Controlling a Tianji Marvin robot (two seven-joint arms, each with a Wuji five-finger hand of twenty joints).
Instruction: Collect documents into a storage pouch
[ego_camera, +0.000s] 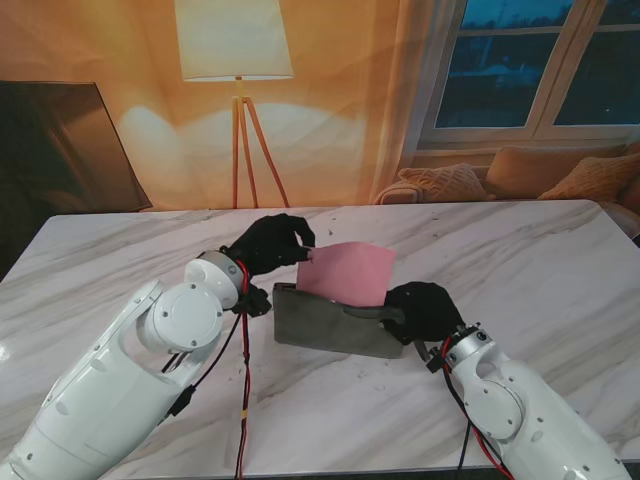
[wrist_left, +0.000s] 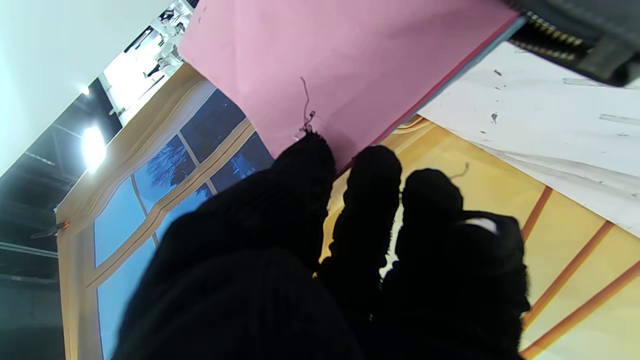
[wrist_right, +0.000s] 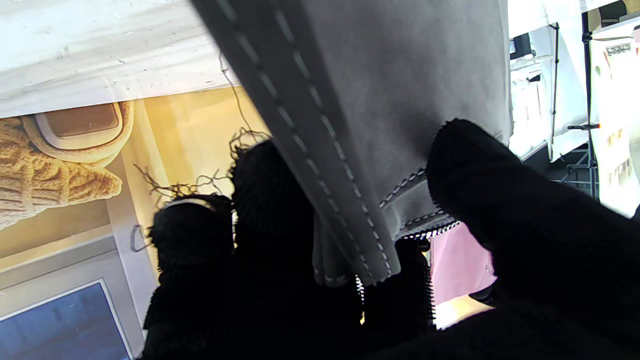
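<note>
One marble counter (ego_camera: 560, 270), lamp (ego_camera: 235, 40) behind; my left hand (ego_camera: 272, 243) pinches pink paper (ego_camera: 350, 272) (half inside), my right hand (ego_camera: 422, 310) grips the grey pouch (ego_camera: 325, 325).

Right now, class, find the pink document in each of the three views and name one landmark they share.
Stand view: the pink document sits mid-table, half inside the grey pouch, its far corner held by the left hand.
Left wrist view: it fills the upper middle, just past the fingers.
Right wrist view: a pink sliver shows behind the pouch edge.
Shared landmark: the grey pouch.
</note>
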